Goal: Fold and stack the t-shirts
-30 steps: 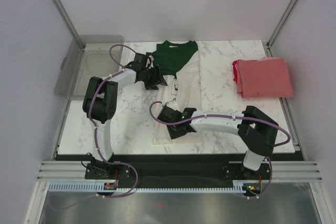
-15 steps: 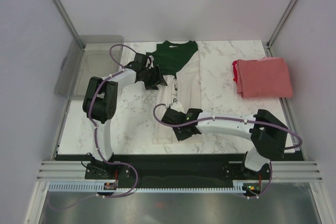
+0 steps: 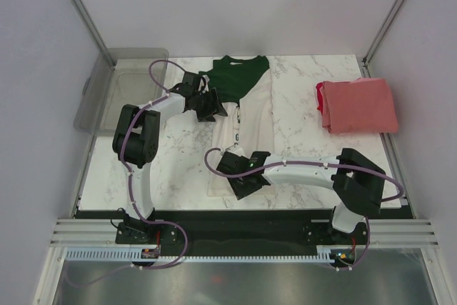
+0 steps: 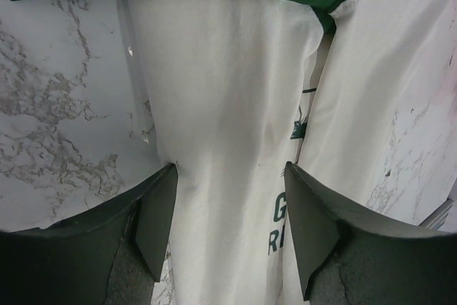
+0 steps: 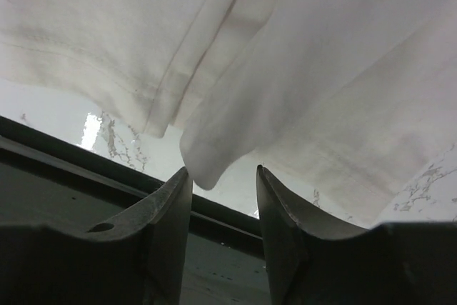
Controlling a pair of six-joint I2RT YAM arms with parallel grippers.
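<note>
Right gripper (image 5: 221, 180) has slid toward the layered hem of the cream-white shirt (image 3: 257, 116), jaws parted. Left gripper (image 4: 230, 180) gapes astride smooth cloth.

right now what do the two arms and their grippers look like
The left arm and right arm have white link shells with black joints. A mauve cable loops loosely along each. The left gripper and right gripper each have two dark, matt, wedge-shaped fingers. No markings are visible on the fingers.
</note>
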